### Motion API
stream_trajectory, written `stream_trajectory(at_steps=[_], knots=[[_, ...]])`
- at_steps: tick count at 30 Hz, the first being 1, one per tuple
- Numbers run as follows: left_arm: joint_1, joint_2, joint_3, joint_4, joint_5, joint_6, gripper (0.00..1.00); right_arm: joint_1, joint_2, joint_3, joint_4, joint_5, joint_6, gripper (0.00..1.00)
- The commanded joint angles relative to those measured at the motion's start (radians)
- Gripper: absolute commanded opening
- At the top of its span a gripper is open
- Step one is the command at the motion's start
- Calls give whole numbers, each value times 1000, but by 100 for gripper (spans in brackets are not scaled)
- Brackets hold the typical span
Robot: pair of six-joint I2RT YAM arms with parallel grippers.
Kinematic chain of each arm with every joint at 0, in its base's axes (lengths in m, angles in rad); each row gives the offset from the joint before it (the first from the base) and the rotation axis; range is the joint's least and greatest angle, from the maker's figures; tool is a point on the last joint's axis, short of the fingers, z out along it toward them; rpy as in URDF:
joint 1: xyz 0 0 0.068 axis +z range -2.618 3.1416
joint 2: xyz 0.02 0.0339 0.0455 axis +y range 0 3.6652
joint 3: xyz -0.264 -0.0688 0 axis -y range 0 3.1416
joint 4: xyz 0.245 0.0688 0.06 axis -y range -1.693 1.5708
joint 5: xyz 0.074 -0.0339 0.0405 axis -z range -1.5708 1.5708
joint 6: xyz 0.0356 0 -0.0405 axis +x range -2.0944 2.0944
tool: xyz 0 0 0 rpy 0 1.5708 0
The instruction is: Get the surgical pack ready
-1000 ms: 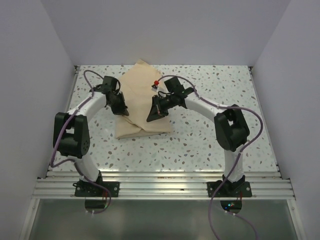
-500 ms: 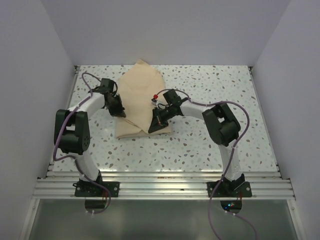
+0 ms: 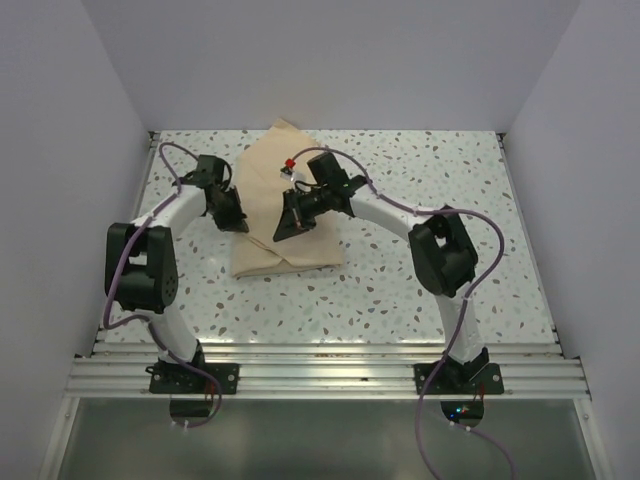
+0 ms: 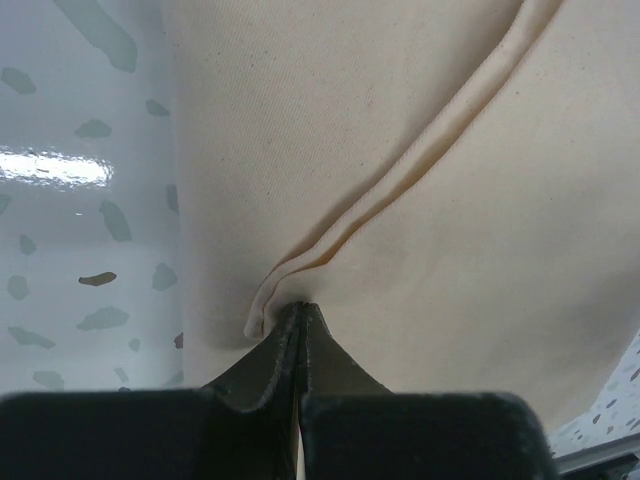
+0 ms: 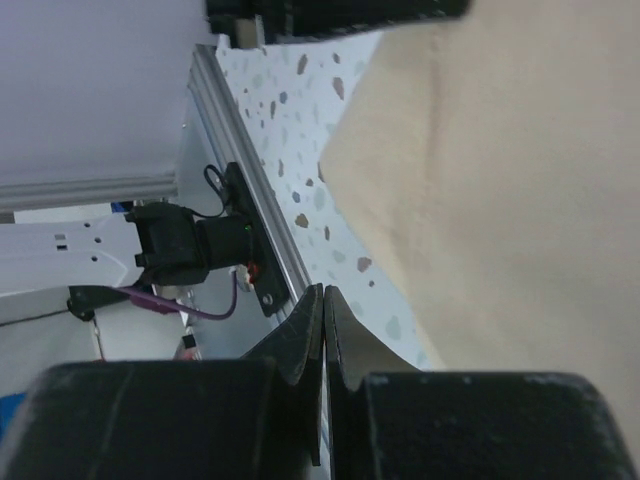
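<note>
Two robot arms, bolted to a metal rail (image 3: 320,372) at the near edge of a speckled desk (image 3: 420,270), bend inward over a tan cloth (image 3: 268,180). The cloth lies left of the desk's centre. Its near edge is roughly straight and its far end rises to a point close to the back wall (image 3: 320,60).

On the near left part of the cloth, the left gripper (image 3: 240,225) has its fingers pressed tightly together. In the left wrist view their tips meet the end of a raised fold (image 4: 400,185) that runs diagonally across the fabric. Whether any cloth is caught between them cannot be told.

Just to its right, the right gripper (image 3: 281,231) points down and to the left above the middle of the cloth, its fingers likewise pressed together. The right wrist view shows nothing between them, only the desk and the cloth's edge beyond.

A small red marker (image 3: 290,163) shows on the right wrist, and purple cables (image 3: 175,150) loop along both arms. Farther back, the cloth's pointed corner reaches the far edge of the desk.
</note>
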Motion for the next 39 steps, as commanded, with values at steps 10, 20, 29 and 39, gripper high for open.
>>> stream_trajectory(at_steps=[10, 20, 29, 39], knots=[[14, -162, 26, -38, -98, 18, 53, 13, -1, 95, -140, 112, -19, 21], [12, -103, 41, -55, -101, 14, 55, -97, -98, 16, -228, 190, -76, 29], [5, -18, 24, 0, -68, 39, 54, -217, -129, -45, -203, 153, -56, 29], [-18, -15, 36, 6, -48, 22, 23, -220, -137, -96, -191, 153, -54, 29]])
